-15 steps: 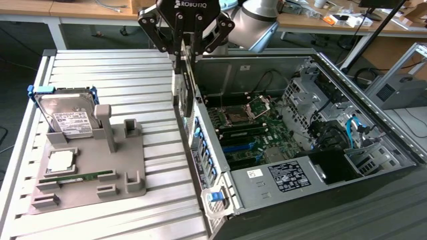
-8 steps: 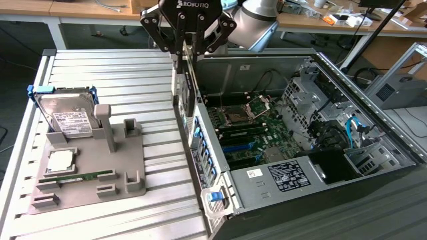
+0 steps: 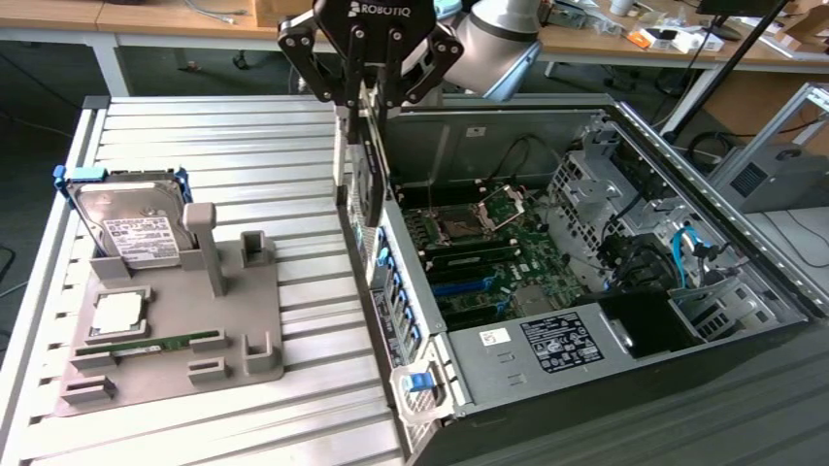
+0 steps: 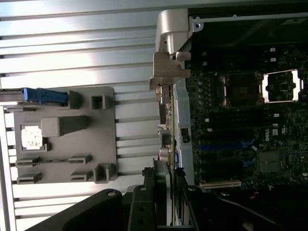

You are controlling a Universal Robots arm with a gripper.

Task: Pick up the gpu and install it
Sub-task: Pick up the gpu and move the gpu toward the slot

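Black-fingered gripper [image 3: 369, 100] tight around thin, flat gpu [image 3: 367, 171] above grey metal case [image 3: 508, 371].

So the gpu [image 4: 166, 137] is seen edge-on here, clamped between the two dark fingers of the pincer [image 4: 166, 177], with its pale metal bracket [image 4: 171, 53] at the end away from the grip. The card is held right along the wall of the open computer case [image 4: 183, 120], beside the motherboard [image 4: 240, 144]. On its other side, a grey parts tray [image 4: 96, 139] is laid on the slatted counter [image 4: 77, 53], with a small chip [image 4: 31, 135] set in it.
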